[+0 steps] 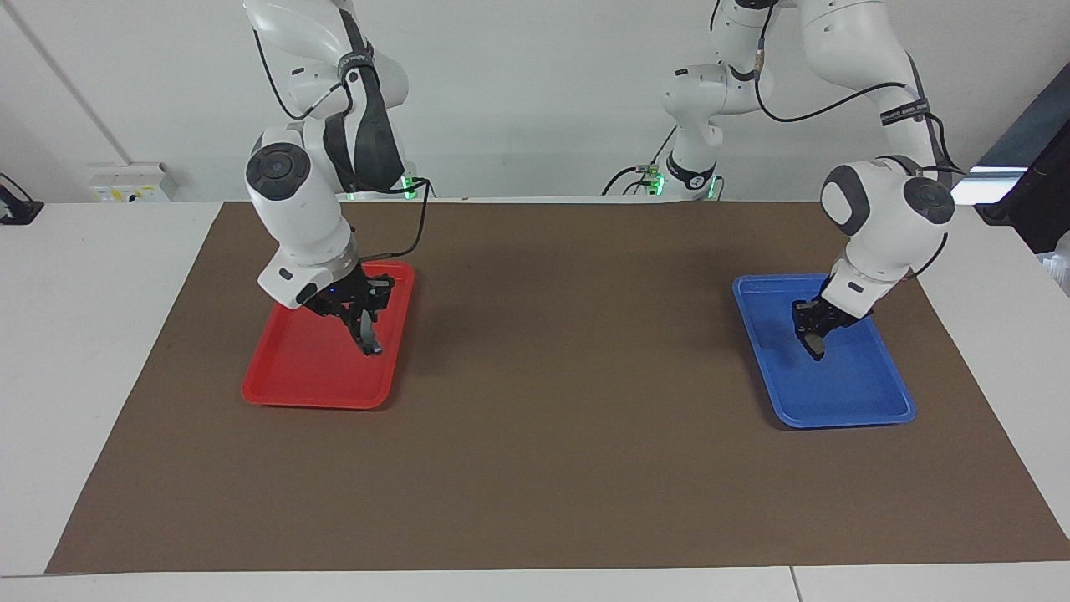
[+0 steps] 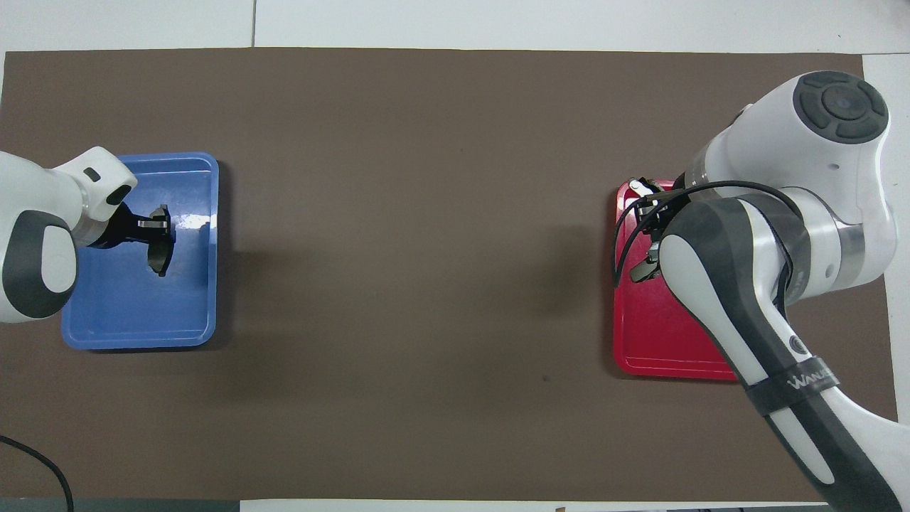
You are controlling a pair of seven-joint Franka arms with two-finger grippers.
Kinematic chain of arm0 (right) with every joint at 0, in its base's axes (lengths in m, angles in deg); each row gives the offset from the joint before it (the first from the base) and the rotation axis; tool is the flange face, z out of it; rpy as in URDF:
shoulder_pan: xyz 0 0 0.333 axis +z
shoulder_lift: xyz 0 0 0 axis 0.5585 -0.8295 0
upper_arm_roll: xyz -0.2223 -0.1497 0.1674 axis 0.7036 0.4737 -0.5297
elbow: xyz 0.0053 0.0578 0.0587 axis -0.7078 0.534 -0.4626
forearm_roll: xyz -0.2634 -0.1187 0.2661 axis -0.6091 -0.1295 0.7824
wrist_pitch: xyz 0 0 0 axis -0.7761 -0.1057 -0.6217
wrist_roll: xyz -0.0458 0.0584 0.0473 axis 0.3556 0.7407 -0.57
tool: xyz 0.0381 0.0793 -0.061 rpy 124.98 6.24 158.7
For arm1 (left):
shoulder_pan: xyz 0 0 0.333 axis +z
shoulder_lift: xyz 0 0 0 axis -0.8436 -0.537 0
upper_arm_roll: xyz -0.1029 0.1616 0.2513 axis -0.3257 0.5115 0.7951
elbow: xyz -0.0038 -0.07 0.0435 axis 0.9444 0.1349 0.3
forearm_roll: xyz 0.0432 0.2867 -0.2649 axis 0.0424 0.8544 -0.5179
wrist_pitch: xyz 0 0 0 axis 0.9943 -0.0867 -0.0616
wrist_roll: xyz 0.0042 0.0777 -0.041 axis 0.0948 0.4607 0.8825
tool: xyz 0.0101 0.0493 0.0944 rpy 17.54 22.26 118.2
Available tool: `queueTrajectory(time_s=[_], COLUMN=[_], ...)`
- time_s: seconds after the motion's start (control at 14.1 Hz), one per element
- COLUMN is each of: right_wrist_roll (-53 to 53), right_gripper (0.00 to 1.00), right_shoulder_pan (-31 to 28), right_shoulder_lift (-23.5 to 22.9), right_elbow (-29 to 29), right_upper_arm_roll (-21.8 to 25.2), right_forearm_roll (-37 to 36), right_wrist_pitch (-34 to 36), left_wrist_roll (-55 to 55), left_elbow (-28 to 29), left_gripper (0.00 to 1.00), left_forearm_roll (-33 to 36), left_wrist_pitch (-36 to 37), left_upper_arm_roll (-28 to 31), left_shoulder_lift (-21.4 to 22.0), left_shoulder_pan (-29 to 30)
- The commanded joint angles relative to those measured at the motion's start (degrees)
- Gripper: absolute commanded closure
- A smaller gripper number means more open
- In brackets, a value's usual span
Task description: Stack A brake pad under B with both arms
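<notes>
My left gripper is low in the blue tray, shut on the short dark A brake pad. In the overhead view the left gripper holds this pad on edge over the tray's floor. My right gripper is held up over the red tray, shut on the dark pad B, whose grey end points down at the tray floor. In the overhead view the right arm covers most of that gripper and pad B.
The blue tray lies at the left arm's end of the brown mat. The red tray lies at the right arm's end. White table shows around the mat.
</notes>
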Motion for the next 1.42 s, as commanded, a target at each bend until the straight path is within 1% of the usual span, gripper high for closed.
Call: queueTrajectory(time_s=[0.0, 0.21, 0.43, 0.57, 0.64, 0.85, 0.92, 0.99, 1.06, 1.13, 1.21, 1.28, 1.35], right_wrist_roll=[2.4, 2.6, 2.6, 2.5, 2.5, 2.4, 2.3, 2.3, 2.3, 2.3, 2.3, 2.2, 2.2], right_gripper=[0.96, 0.96, 0.95, 0.95, 0.94, 0.94, 0.94, 0.94, 0.94, 0.94, 0.94, 0.94, 0.94], right_shoulder_pan=[1.2, 1.3, 1.5, 0.6, 0.3, -0.3, -0.3, -0.4, -0.4, -0.4, -0.4, -0.5, -0.5], right_shoulder_lift=[-1.8, -1.9, -2.5, -2.4, -2.4, -2.4, -2.4, -2.4, -2.4, -2.4, -2.4, -2.4, -2.4], right_elbow=[-3.2, -3.0, -2.9, -2.9, -2.9, -2.8, -2.7, -2.7, -2.7, -2.7, -2.7, -2.7, -2.7], right_upper_arm_roll=[-0.1, -0.1, -0.1, -0.1, -0.1, 0.0, -0.1, 0.0, 0.0, 0.0, 0.0, 0.0, 0.0], right_forearm_roll=[0.9, 0.9, 0.9, 0.8, 0.8, 0.8, 0.8, 0.8, 0.8, 0.8, 0.8, 0.8, 0.8], right_wrist_pitch=[1.3, 0.9, 0.7, 0.7, 0.7, 0.6, 0.6, 0.6, 0.6, 0.6, 0.6, 0.6, 0.5], left_wrist_roll=[-9.7, -22.6, -31.3, -37.0, -40.1, -42.0, -42.0, -42.0, -41.9, -41.8, -41.8, -41.8, -41.8], left_elbow=[-1.4, -4.5, -5.2, -10.9, -12.3, -11.9, -11.9, -11.8, -11.8, -11.7, -11.3, -10.8, -10.1], left_gripper=[0.99, 0.99, 0.99, 0.99, 0.99, 0.99, 0.98, 0.97, 0.93, 0.85, 0.71, 0.46, 0.15], left_forearm_roll=[-0.4, -0.4, -0.4, -0.4, -0.4, -0.4, -0.4, -0.4, -0.4, -0.4, -0.4, -0.4, -0.4], left_wrist_pitch=[1.1, 0.2, -3.5, -3.1, -3.3, -5.0, -6.1, -6.8, -7.3, -8.3, -8.9, -9.2, -9.3], left_upper_arm_roll=[0.6, 0.6, 0.6, 0.6, 0.6, 0.6, 0.6, 0.6, 0.6, 0.5, 0.5, 0.5, 0.6], left_shoulder_lift=[-0.5, -4.0, -6.9, -11.7, -13.0, -13.6, -14.8, -15.1, -15.5, -15.8, -15.8, -15.8, -15.6], left_shoulder_pan=[-7.5, -16.4, -23.2, -27.0, -28.6, -32.1, -32.8, -33.4, -33.5, -34.4, -34.9, -34.9, -34.9])
